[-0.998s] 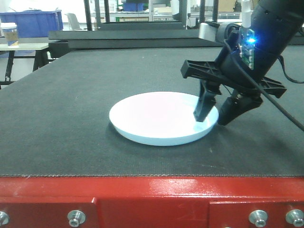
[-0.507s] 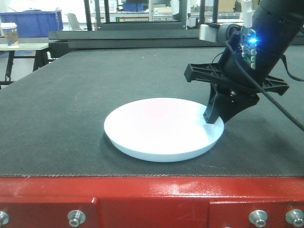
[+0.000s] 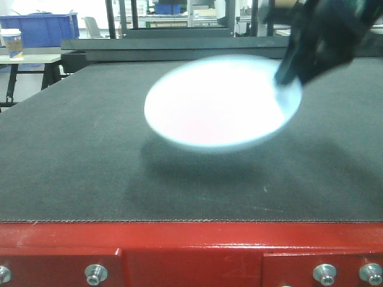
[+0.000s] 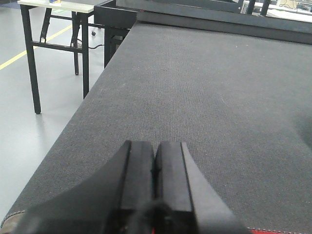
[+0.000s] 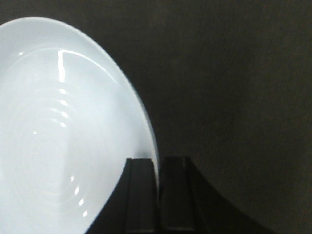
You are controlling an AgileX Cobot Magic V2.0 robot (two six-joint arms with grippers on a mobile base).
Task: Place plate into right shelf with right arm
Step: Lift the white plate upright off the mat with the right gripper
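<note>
Status: pick done, placing not.

Far left, behind the table [image 3: 72,149]: blue bin [image 3: 42,27] in the background, contents hidden from here. Cup [image 3: 12,42] on a pale side table [image 3: 30,58] just in front of it, fill unreadable.

Left pincer [image 4: 155,165] pressed together, nothing in it, low over the table near its left edge.

Centre: plate [image 3: 221,101] clear of the table, airborne and motion-blurred, shadow on the table beneath. Looks tilted, angle unsure in the blur. Nothing on it, bare white face in the right wrist view.

Right pincer [image 3: 287,76] pinching the plate's right rim, one finger on the face, one on the underside. Shallow bite, right at the edge.

Right shelf in no view. Left to do, by my read: swing right, line up with the shelf, slide plate in flat, release.

Risk, as a guess: plate pivoting in so thin a rim hold under fast motion.
</note>
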